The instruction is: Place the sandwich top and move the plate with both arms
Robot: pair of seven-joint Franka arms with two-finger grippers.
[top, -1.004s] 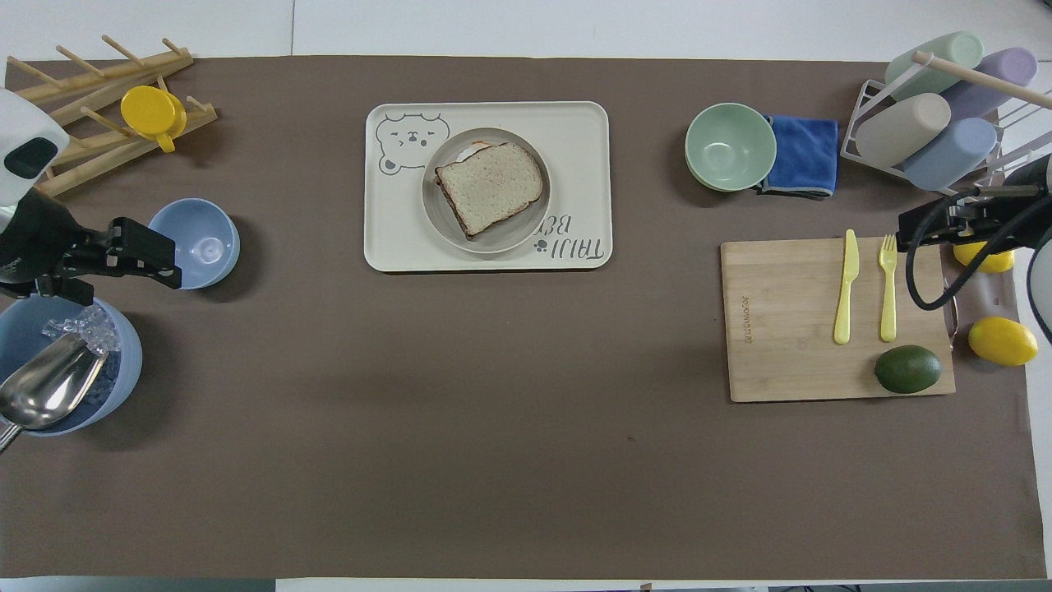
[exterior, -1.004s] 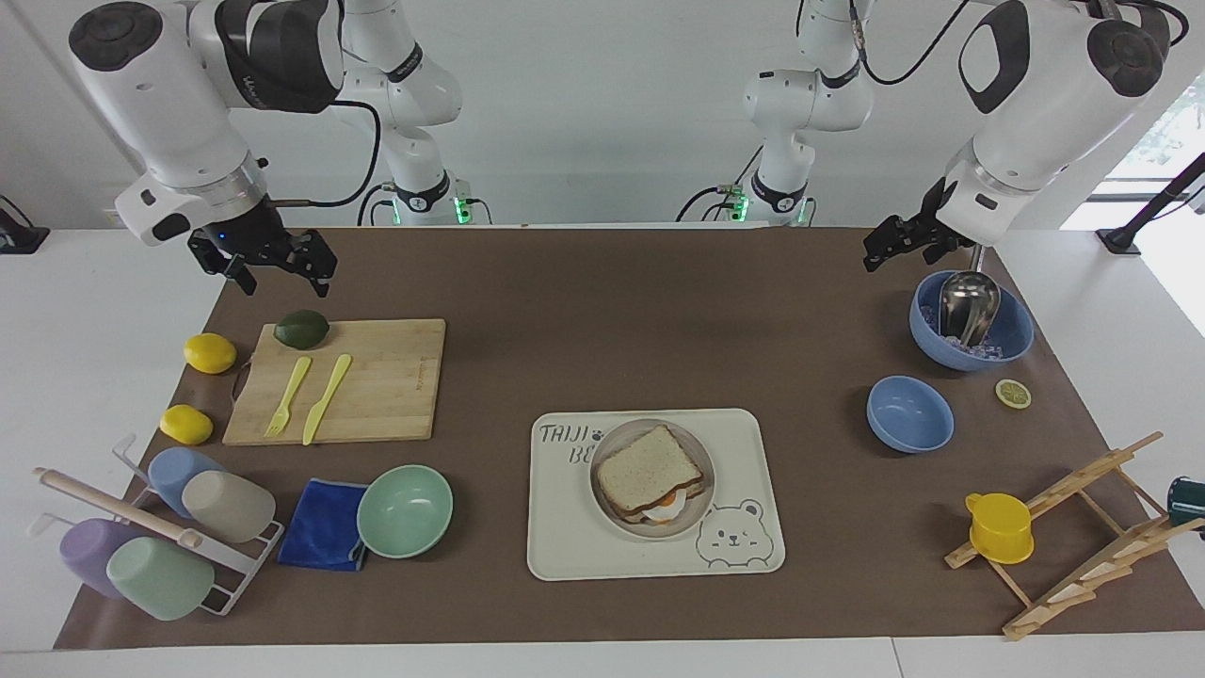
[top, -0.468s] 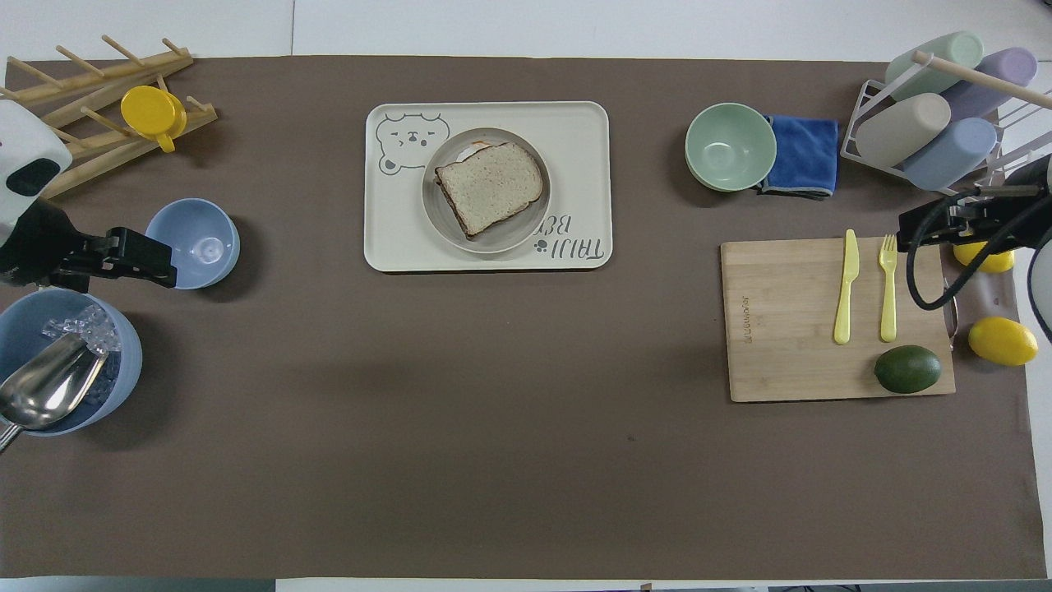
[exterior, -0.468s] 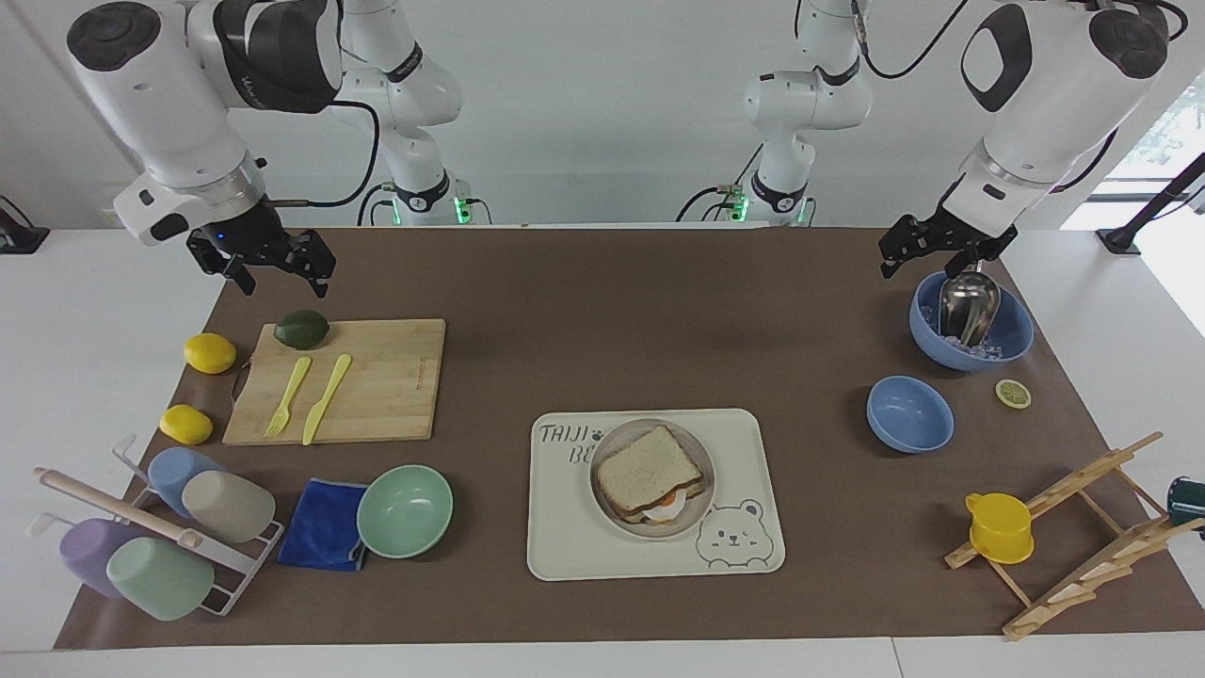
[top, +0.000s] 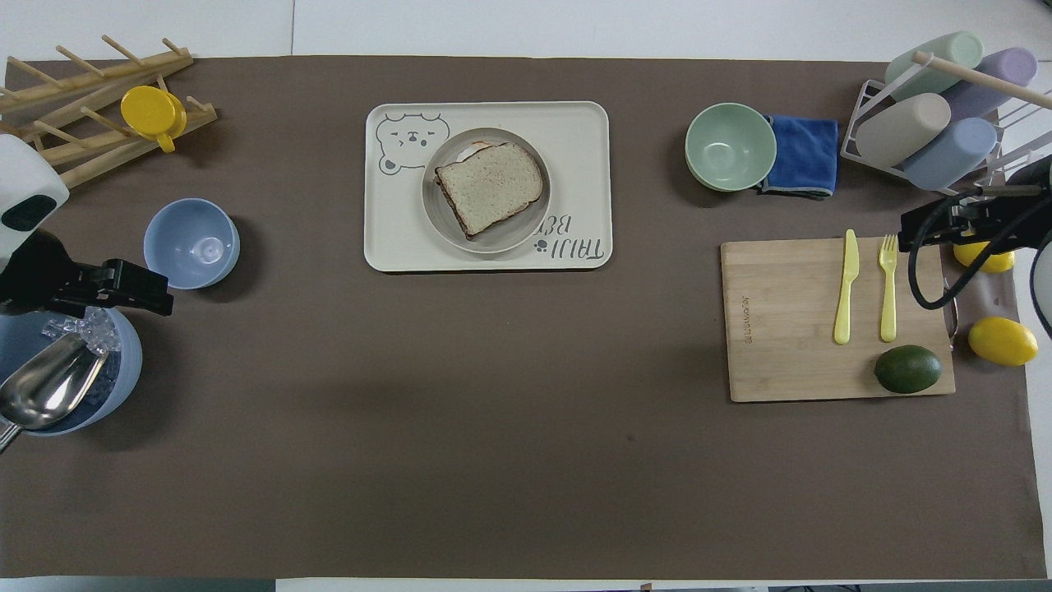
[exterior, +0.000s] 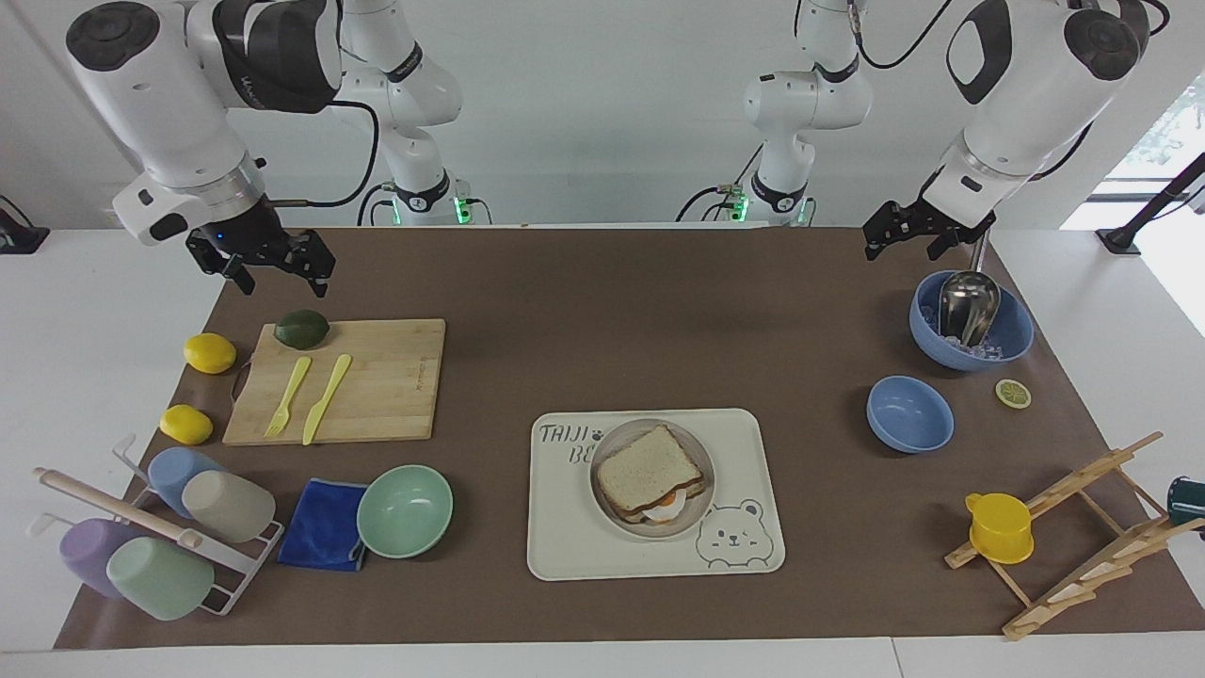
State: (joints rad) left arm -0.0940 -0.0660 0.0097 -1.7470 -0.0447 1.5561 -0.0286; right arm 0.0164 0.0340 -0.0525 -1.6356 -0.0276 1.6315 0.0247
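The sandwich top [exterior: 648, 468] [top: 491, 185] lies on a filled slice with fried egg showing under its edge. This sandwich sits on the round off-white plate [exterior: 702, 454] [top: 514, 234], which rests on the cream bear tray [exterior: 565, 527] [top: 575, 148]. My left gripper [exterior: 901, 250] [top: 160, 292] hangs open and holds nothing, over the mat beside the big blue ice bowl [exterior: 1012, 334]. Open and holding nothing too, my right gripper [exterior: 280, 280] [top: 912, 234] is raised over the corner of the cutting board [exterior: 377, 386] away from the avocado [exterior: 301, 329].
Yellow fork and knife lie on the board, two lemons [exterior: 209, 352] beside it. A mint bowl [exterior: 405, 510], a blue cloth and a cup rack [exterior: 151, 537] stand toward the right arm's end. A small blue bowl [exterior: 909, 413], a lemon slice and a wooden rack with a yellow cup [exterior: 1000, 527] stand toward the left arm's end.
My left gripper has drifted from over the small blue bowl's edge back toward the robots, to beside the ice bowl. The right gripper has hardly moved. The sandwich and plate are still.
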